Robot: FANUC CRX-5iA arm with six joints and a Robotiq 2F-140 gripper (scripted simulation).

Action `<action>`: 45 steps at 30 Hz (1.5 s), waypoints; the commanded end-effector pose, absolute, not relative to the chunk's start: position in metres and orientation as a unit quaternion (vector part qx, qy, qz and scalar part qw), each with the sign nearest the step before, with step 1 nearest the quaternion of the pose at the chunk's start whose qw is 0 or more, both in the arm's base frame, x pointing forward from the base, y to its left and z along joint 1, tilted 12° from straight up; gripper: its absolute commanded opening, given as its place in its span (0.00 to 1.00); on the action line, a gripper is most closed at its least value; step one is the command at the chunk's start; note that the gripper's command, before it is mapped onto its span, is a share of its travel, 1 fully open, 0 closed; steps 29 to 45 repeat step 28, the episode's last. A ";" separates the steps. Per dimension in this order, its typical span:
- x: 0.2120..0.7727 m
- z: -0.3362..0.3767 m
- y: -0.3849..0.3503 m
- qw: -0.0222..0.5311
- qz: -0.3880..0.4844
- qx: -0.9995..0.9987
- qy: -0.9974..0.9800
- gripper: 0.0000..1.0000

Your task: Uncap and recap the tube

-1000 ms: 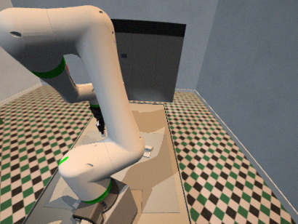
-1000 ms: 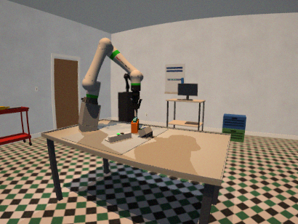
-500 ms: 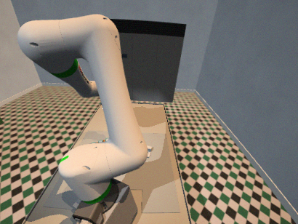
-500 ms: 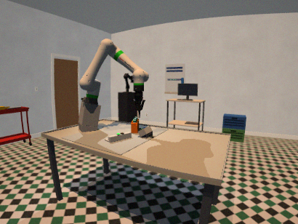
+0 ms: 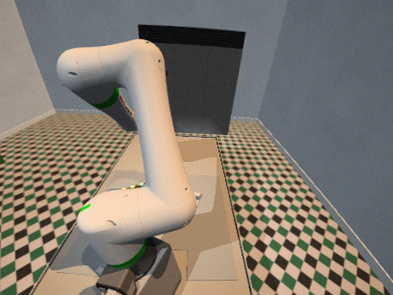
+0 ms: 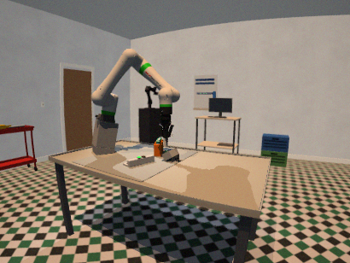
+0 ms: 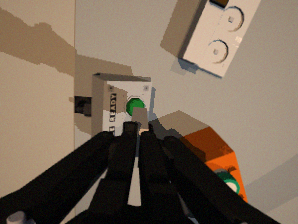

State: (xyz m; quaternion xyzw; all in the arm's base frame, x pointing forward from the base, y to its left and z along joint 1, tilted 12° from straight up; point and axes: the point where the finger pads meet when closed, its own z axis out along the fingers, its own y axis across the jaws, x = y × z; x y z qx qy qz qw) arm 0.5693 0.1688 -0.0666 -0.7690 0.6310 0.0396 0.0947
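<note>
In the wrist view my gripper (image 7: 139, 118) is shut with nothing between its fingers. Its tips hang over the grey key box (image 7: 121, 104), just below the green key READY (image 7: 135, 106). The blue key CYCLE is hidden under the fingers. The orange decapping station DS (image 7: 216, 155) lies to the lower right, with one green cap (image 7: 228, 183) showing at the frame edge; its number is unreadable. The grey cap tray CT (image 7: 220, 34) lies at the upper right and shows two round nests. In the exterior view the gripper (image 6: 166, 131) points down beside the orange station (image 6: 158, 149).
The arm (image 5: 144, 158) blocks most of the top view. The parts sit on a grey mat (image 6: 141, 160) on a wooden table. A red cart (image 6: 14, 143), a black cabinet (image 6: 149, 125) and a monitor desk (image 6: 218, 124) stand away from the table.
</note>
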 end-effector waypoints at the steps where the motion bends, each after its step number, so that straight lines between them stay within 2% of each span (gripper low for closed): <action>1: 0.574 -0.070 0.168 0.095 0.040 -0.769 0.631 0.00; 45: 0.576 -0.093 0.172 0.095 0.040 -0.769 0.631 0.00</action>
